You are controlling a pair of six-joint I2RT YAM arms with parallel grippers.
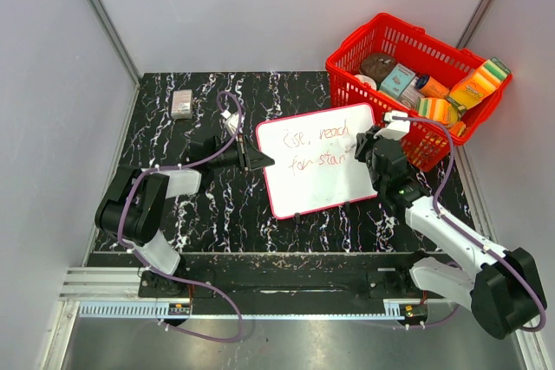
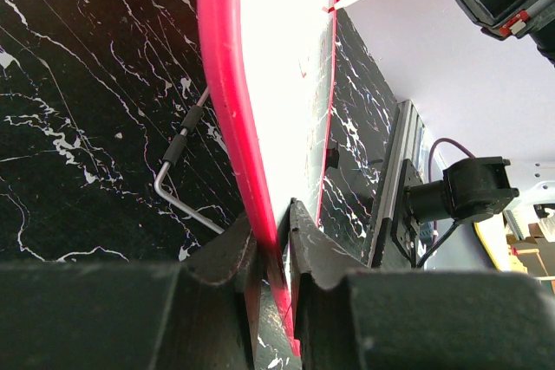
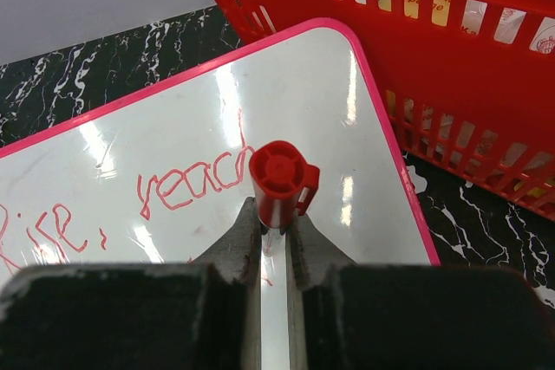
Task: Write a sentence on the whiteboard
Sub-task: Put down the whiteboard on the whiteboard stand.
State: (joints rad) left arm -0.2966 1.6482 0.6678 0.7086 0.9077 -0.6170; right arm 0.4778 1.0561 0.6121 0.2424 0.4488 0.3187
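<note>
The whiteboard point(image 1: 316, 162) lies tilted on the table, white with a red rim. Red handwriting point(image 1: 314, 150) reads "Rise, reach" in one row and "for star" below. My left gripper point(image 1: 257, 160) is shut on the board's left edge; in the left wrist view point(image 2: 276, 244) the red rim point(image 2: 227, 93) sits between the two fingers. My right gripper point(image 1: 364, 146) is over the board's right side, shut on a marker with a red cap point(image 3: 279, 181). In the right wrist view the word "reach" point(image 3: 186, 186) lies just left of the marker. The marker's tip is hidden.
A red basket point(image 1: 414, 84) full of groceries stands at the back right, close to the board's right corner point(image 3: 408, 49). A small grey block point(image 1: 181, 103) lies at the back left. A bent metal rod point(image 2: 179, 162) lies under the board's edge.
</note>
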